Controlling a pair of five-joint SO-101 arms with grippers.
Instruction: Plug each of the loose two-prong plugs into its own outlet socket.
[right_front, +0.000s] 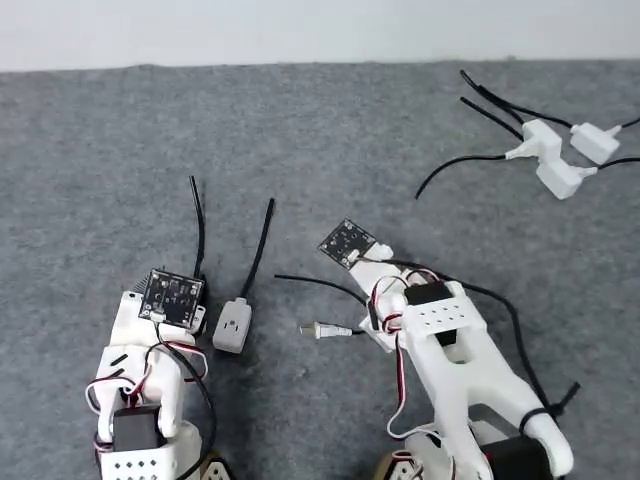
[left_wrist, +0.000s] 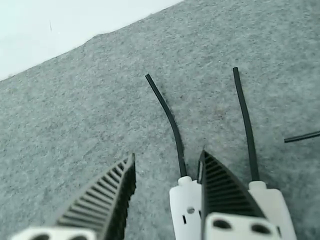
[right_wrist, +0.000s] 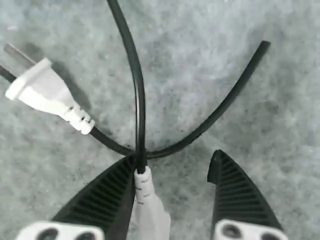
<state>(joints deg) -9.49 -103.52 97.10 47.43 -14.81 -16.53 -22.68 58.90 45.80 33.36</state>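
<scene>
A robotics lab or maker-type test setup is indicated, not a home. The bench (right_front: 90, 150) is covered w/ a grey felt-like mat, and a plain white wall (right_front: 300, 30) is seen behind it. Two small white arms, the left arm (right_front: 150, 400) and the right arm (right_front: 470, 370), are set side by side. Bare servos, loose red/white/black wiring and uncased circuit boards (right_front: 172, 294) are left exposed on them. Short cut-off cable pieces are laid loose on the mat, e.g. a white plug (right_front: 328, 329), a socket (right_front: 232, 325) and a cluster of white connectors (right_front: 545, 142) farther back.
</scene>
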